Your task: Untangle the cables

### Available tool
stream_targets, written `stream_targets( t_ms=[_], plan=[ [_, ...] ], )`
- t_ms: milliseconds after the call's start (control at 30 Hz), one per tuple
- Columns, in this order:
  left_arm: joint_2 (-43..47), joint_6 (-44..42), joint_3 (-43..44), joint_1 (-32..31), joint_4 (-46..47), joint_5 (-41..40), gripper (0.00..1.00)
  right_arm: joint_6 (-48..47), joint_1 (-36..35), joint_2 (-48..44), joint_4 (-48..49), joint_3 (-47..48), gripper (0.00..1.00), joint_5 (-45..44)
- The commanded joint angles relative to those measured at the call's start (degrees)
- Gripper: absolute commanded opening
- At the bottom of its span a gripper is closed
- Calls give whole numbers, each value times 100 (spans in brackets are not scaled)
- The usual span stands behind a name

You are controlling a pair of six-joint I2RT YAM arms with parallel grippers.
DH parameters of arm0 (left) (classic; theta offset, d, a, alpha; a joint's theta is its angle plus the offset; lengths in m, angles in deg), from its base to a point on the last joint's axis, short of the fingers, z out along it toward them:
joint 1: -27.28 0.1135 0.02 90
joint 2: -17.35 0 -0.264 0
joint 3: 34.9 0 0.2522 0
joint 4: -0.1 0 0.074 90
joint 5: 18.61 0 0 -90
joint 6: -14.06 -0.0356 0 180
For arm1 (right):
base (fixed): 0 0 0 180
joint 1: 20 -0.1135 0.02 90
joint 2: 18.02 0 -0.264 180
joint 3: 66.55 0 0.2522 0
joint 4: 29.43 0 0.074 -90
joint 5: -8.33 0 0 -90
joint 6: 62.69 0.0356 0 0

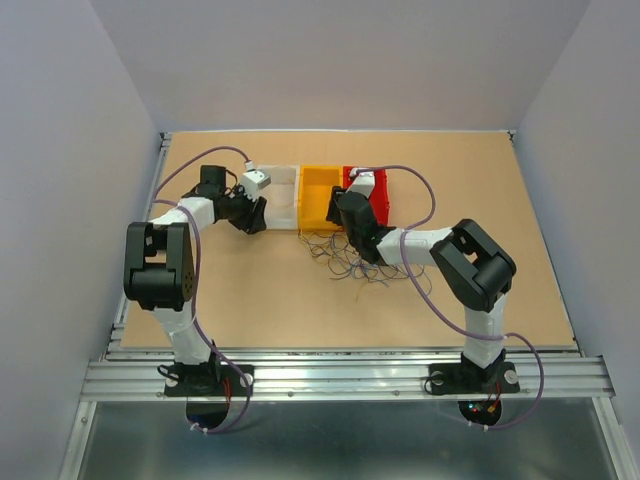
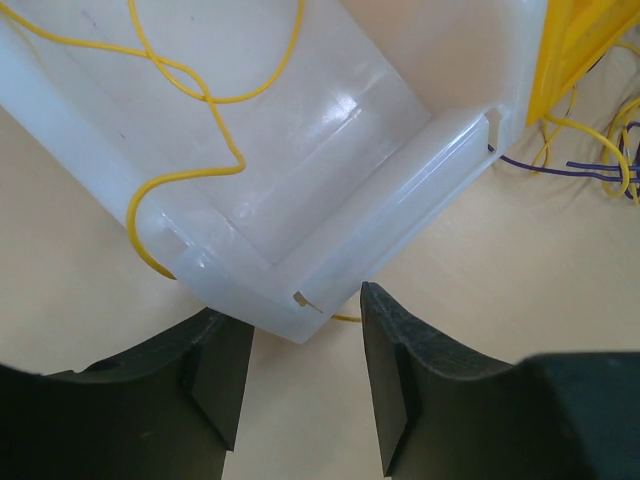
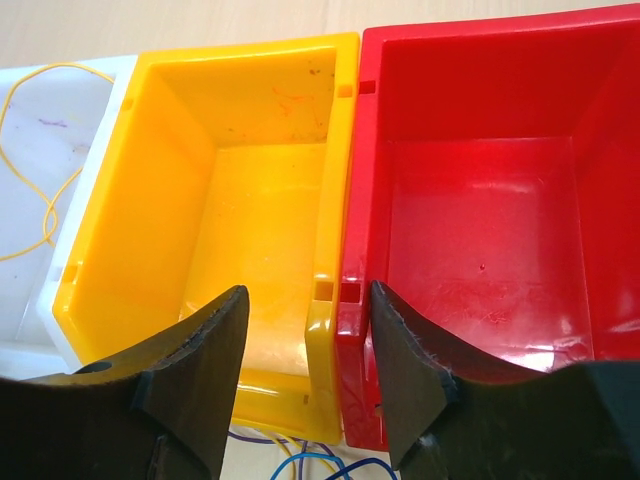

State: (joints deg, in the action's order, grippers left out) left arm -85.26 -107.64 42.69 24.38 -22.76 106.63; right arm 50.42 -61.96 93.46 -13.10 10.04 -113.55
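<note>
**Both claws part open, both empty**

The left claw point(image 2: 300, 345) stands part open at a corner of the white bin point(image 2: 330, 150), gripping nothing. One yellow cable point(image 2: 200, 92) lies looped inside the bin. The right claw point(image 3: 308, 335), also part open and empty, hovers over the wall shared by the yellow bin point(image 3: 250, 200) and the red bin point(image 3: 480, 200). The other cables point(image 1: 345, 262) lie tangled on the counter point(image 1: 250, 290) near the bins.

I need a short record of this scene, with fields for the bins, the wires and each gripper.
bins: white bin, yellow bin, red bin, side by side on the table
in white bin: one yellow wire, draped over the rim
other bins: nothing seen inside
tangle: thin wires on the table before the bins
left gripper: open, empty, at the white bin's corner
right gripper: open, empty, over the yellow-red border
</note>
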Motion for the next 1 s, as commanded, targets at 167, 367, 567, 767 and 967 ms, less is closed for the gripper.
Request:
stream_targets(
  t_ms=[167,367,567,767,967],
  plan=[
    [-260,103,393,8,-92,159,34,-44,-23,128,199,98,55,129],
    [258,173,-142,0,303,-368,57,-53,-23,155,191,107,54,85],
    [1048,428,-600,0,646,-878,65,-61,-23,181,208,186,60,295],
    [1848,727,-960,0,1058,-1388,72,-228,-32,128,471,107,61,1322],
    [2534,797,-1206,-149,1130,-1459,74,-325,-32,-521,525,-488,85,1448]
  ],
)
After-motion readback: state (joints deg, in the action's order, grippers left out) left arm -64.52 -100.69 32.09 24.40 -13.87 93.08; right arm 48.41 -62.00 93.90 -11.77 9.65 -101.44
